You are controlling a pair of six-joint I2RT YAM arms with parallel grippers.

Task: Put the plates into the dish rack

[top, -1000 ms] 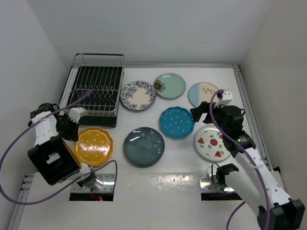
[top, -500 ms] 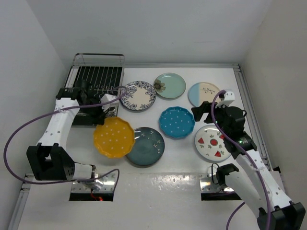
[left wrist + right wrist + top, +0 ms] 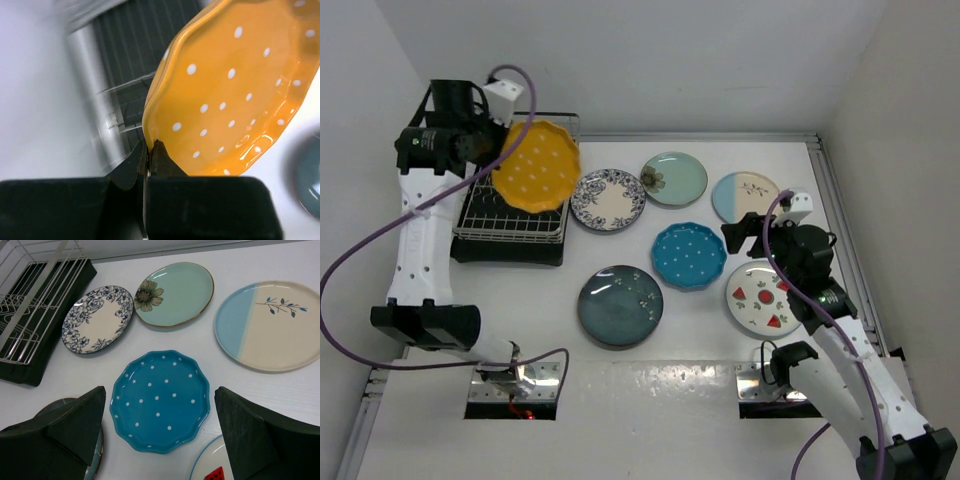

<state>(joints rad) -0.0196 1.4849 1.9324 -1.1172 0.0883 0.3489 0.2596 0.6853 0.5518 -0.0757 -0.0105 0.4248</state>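
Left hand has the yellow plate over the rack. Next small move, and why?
Probably tip the yellow plate upright and lower it toward a slot between the dish rack tines. The left hand is pinched shut on its rim, and the plate hangs tilted above the rack, not yet seated.

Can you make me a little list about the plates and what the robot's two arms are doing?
Left gripper: shut on the rim of the yellow plate
Yellow plate: tilted, held over the rack
Right gripper: open, holding nothing, near the dotted plate
Plates lying on table: six
Plates slotted in rack: none that I can see
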